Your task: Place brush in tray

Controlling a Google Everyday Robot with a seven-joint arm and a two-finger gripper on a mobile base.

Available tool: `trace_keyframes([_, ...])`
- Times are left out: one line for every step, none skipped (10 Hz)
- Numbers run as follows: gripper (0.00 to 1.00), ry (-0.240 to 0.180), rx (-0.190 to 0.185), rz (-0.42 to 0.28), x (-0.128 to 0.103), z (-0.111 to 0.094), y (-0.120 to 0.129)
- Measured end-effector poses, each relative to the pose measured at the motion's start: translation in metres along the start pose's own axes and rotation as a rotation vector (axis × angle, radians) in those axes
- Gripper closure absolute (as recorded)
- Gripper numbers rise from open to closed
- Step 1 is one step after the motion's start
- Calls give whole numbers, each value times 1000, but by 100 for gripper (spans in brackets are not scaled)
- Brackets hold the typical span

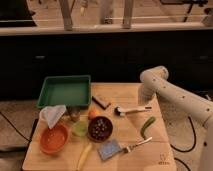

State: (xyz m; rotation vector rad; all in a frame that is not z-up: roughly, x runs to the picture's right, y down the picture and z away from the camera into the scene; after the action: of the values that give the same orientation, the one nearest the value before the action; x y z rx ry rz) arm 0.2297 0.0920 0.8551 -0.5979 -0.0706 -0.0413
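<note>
The brush [131, 109] lies flat on the wooden table, right of centre. Its dark round head points left and its white handle points right. The green tray [65, 93] sits at the table's back left and holds nothing. My gripper [145, 102] hangs from the white arm at the table's right side, just above the right end of the brush handle. I cannot see whether it touches the handle.
A dark block [101, 101] lies between tray and brush. In front are a white cloth [52, 115], an orange bowl [53, 139], a dark bowl [100, 128], an orange fruit [92, 113], a green vegetable [147, 126], a fork [138, 144], a blue sponge [110, 149] and a banana [84, 156].
</note>
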Motion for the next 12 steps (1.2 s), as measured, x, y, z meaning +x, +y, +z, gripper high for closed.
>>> trace_keyframes([81, -4, -5, 7, 2, -3, -1])
trace_keyframes([68, -11, -10, 16, 5, -1, -2])
trace_keyframes([60, -16, -19, 21, 5, 6, 0])
trace_keyframes([51, -24, -22, 27, 5, 16, 1])
trace_keyframes([39, -34, -22, 32, 5, 29, 2])
trace_keyframes([31, -42, -23, 32, 6, 34, 3])
trace_keyframes([23, -57, -25, 32, 6, 35, 3])
trace_keyframes([20, -78, -35, 27, 4, 30, 3])
trace_keyframes([20, -93, -46, 24, 3, 21, 2])
trace_keyframes([20, -100, -52, 21, 2, 15, 2])
trace_keyframes([20, -106, -59, 18, 2, 13, 3])
trace_keyframes([20, -113, -68, 15, 0, 16, 4])
